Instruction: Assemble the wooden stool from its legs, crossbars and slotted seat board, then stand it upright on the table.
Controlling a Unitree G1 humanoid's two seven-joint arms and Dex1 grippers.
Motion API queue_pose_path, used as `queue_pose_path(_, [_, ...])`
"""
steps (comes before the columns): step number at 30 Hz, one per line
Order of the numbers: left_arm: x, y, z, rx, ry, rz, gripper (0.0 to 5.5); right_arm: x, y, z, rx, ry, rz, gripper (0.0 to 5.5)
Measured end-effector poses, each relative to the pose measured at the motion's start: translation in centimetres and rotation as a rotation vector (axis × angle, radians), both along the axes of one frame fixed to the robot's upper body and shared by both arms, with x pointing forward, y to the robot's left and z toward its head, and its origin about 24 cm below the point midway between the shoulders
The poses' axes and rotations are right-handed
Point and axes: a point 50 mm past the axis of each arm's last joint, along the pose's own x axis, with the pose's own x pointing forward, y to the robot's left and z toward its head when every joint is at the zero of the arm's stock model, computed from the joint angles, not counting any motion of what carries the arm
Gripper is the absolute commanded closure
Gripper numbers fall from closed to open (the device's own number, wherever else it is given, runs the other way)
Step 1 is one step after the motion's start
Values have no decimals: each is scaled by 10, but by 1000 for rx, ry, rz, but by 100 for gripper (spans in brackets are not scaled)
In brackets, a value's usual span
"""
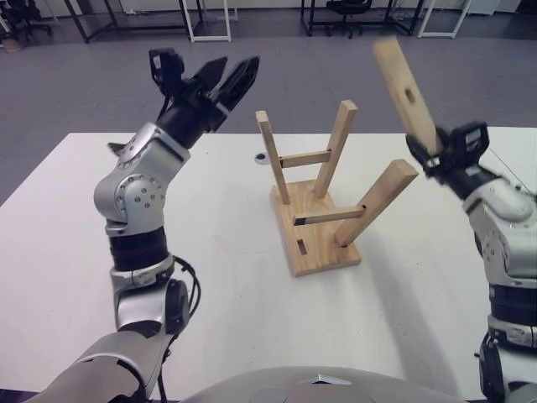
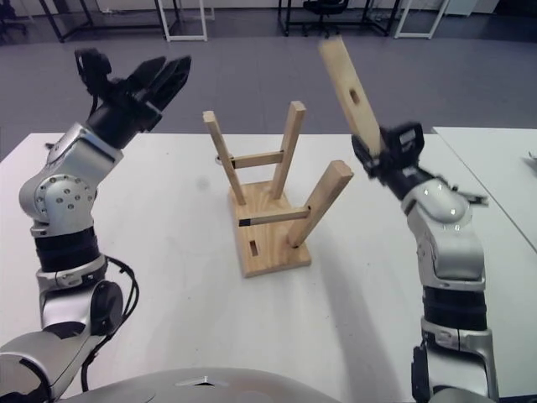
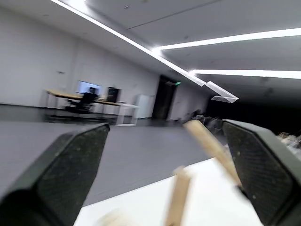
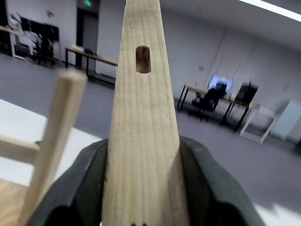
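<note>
The slotted seat board (image 1: pixel 312 245) lies flat on the white table (image 1: pixel 75 252) with three legs standing up from it. The two far legs (image 1: pixel 273 156) are joined by a crossbar (image 1: pixel 304 159). A near leg (image 1: pixel 377 201) leans over, with a second crossbar (image 1: pixel 329 216) sticking out of it. My right gripper (image 1: pixel 436 155) is shut on a fourth wooden leg (image 1: pixel 405 92) with a hole, held high to the right of the stool. My left gripper (image 1: pixel 231 80) is open and raised in the air, up and to the left of the stool.
A small round mark (image 1: pixel 261 157) sits on the table behind the stool. Beyond the table's far edge is grey floor with metal frames (image 1: pixel 205 21) and office chairs (image 1: pixel 346 13). Table surface spreads left and in front of the stool.
</note>
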Motion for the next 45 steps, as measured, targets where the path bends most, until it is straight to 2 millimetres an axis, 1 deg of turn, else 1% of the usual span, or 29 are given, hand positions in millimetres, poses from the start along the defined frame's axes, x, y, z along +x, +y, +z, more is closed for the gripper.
queue_pose_path(1, [-1, -5, 5, -60, 10, -49, 108, -2, 16, 9, -40, -43, 94, 344])
queue_pose_path(2, [-4, -12, 16, -140, 5, -118, 108, -7, 39, 22, -101, -105, 233, 344])
queue_pose_path(3, [-7, -17, 26, -181, -10, -167, 108, -11, 53, 32, -142, -153, 316, 344])
queue_pose_path(4, [-9, -16, 32, -207, -16, -188, 127, -13, 59, 37, -162, -181, 354, 344])
queue_pose_path(5, [-10, -15, 33, -219, -13, -191, 140, -14, 63, 39, -174, -186, 373, 344])
queue_pose_path(6, [-11, -14, 35, -238, -6, -198, 160, -15, 71, 37, -199, -186, 423, 344])
queue_pose_path(7, [-12, -13, 36, -246, -4, -204, 175, -15, 74, 35, -207, -184, 442, 344])
queue_pose_path(9, [-15, -12, 39, -243, -11, -203, 222, -16, 78, 33, -228, -194, 454, 344])
queue_pose_path(11, [-17, -12, 39, -244, -11, -212, 257, -18, 80, 35, -232, -211, 454, 344])
queue_pose_path(13, [-18, -11, 37, -255, -3, -224, 283, -22, 80, 35, -226, -220, 442, 344])
queue_pose_path(15, [-16, -12, 34, -258, 16, -230, 326, -25, 80, 36, -216, -230, 428, 344])
queue_pose_path(19, [-16, -13, 34, -264, 30, -226, 383, -28, 82, 35, -194, -240, 420, 344])
queue_pose_path(20, [-16, -13, 33, -262, 32, -223, 399, -27, 82, 35, -192, -236, 418, 306])
queue_pose_path(22, [-19, -14, 36, -263, 15, -220, 426, -27, 83, 34, -189, -227, 417, 276])
queue_pose_path(23, [-19, -14, 36, -260, 16, -216, 447, -27, 83, 33, -181, -216, 414, 250])
queue_pose_path(24, [-19, -14, 35, -258, 20, -208, 449, -26, 84, 33, -177, -211, 411, 229])
queue_pose_path(25, [-18, -13, 34, -255, 24, -198, 449, -26, 84, 33, -174, -208, 405, 224])
queue_pose_path(26, [-18, -12, 33, -252, 25, -190, 449, -26, 84, 33, -173, -204, 402, 200])
queue_pose_path(29, [-17, 1, 32, -228, 27, -131, 449, -30, 84, 35, -181, -204, 399, 137])
queue_pose_path(32, [-17, 19, 31, -209, 35, -49, 449, -29, 72, 41, -164, -213, 332, 85])
queue_pose_path(34, [-24, 30, 23, -199, 57, 1, 449, -29, 62, 46, -138, -219, 299, 46])
queue_pose_path(36, [-32, 41, 13, -195, 92, 42, 449, -31, 47, 55, -87, -224, 255, 13])
queue_pose_path(38, [-42, 50, 7, -167, 115, 72, 449, -35, 27, 59, -66, -217, 180, 10])
queue_pose_path(39, [-46, 54, 4, -133, 124, 100, 449, -34, 17, 55, -84, -192, 133, 10])
queue_pose_path(40, [-56, 64, -4, -55, 153, 159, 449, -31, -6, 39, -135, -107, 23, 10])
queue_pose_path(41, [-62, 69, -12, -1, 179, 196, 449, -28, -24, 20, -164, -19, -59, 10])
queue_pose_path(42, [-68, 68, -19, 48, 194, 213, 449, -27, -36, 3, -183, 51, -109, 10])
queue_pose_path(43, [-73, 66, -28, 96, 222, 222, 449, -27, -47, -20, -197, 136, -153, 10])
queue_pose_path(45, [-80, 58, -50, 145, 310, 242, 449, -26, -58, -59, -197, 265, -204, 10])
